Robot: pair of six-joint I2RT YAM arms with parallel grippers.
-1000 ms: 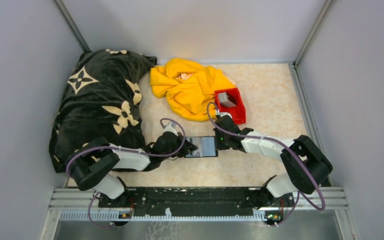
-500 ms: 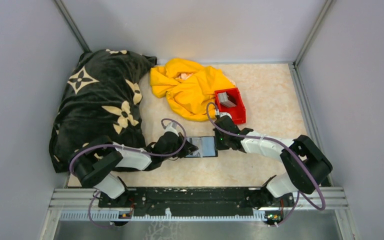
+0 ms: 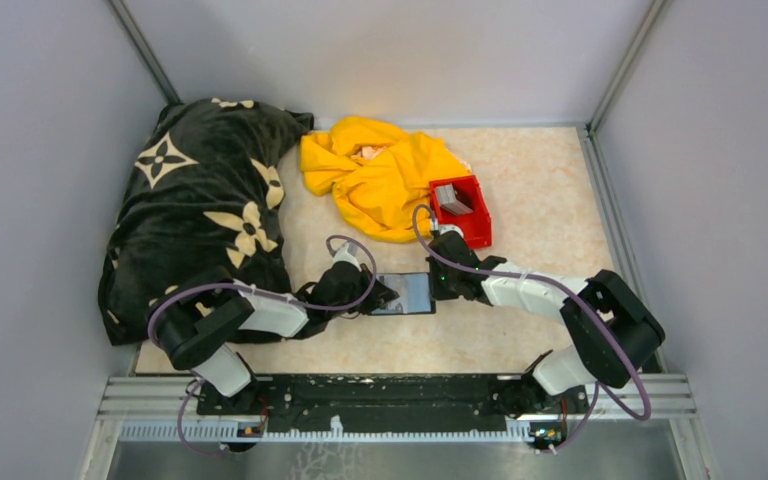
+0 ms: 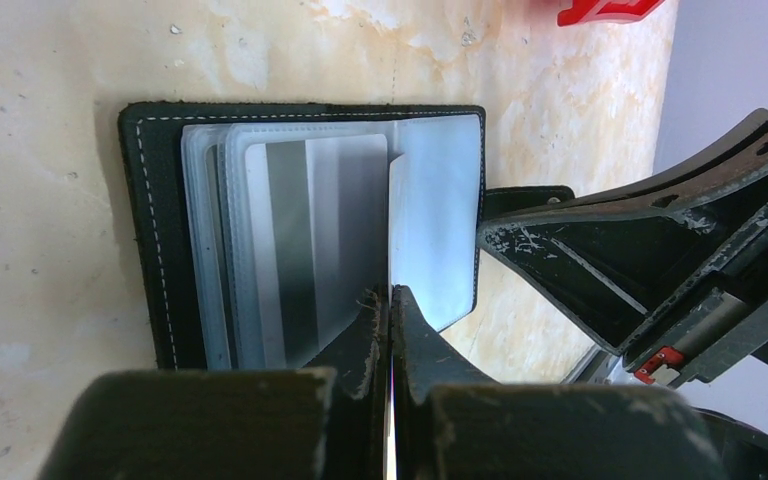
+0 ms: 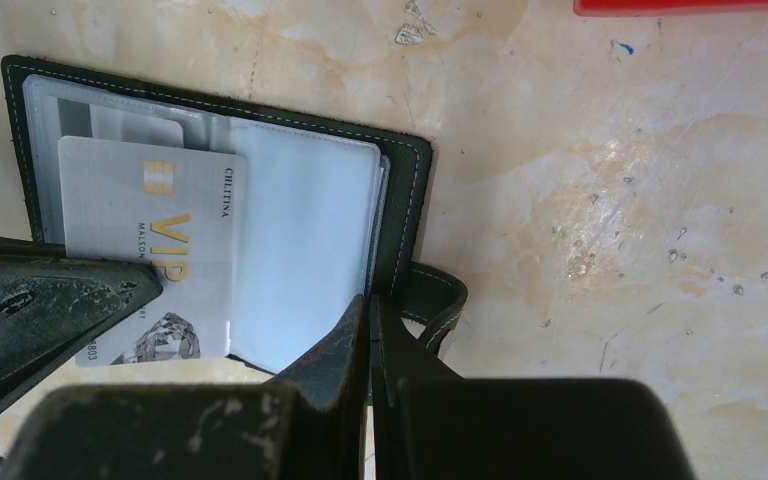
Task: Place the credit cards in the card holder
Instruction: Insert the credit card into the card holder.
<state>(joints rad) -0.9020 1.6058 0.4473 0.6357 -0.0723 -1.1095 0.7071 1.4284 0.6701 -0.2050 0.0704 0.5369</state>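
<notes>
From above, the card holder [image 3: 407, 293] lay open and flat on the table [image 3: 540, 170]. It sat between the left gripper [image 3: 384, 298] and the right gripper [image 3: 437, 284], one at each end. More credit cards [image 3: 452, 199] were stacked in the red bin [image 3: 480, 225], well apart from the holder, beyond the right arm.

The left wrist view showed that gripper's jaws closed, with the tips down on the clear sleeves [image 4: 430, 200]. A thin pale edge ran between the fingers, the silver VIP card, pinched and seen edge-on. Another silver card [image 4: 310, 230] lay just beside them.

In the right wrist view the right jaws were closed on nothing. Their tips sat at the holder's edge by the snap tab [image 5: 438, 300], seemingly pinning it. The silver card, lettered VIP, was held over the sleeves in the left gripper's fingers.

The card looked light, stiff and slick — best nudged edge-on or pinched at an exposed short end. The sleeves looked limp and likely to buckle, so the holder probably needed pinning down.
</notes>
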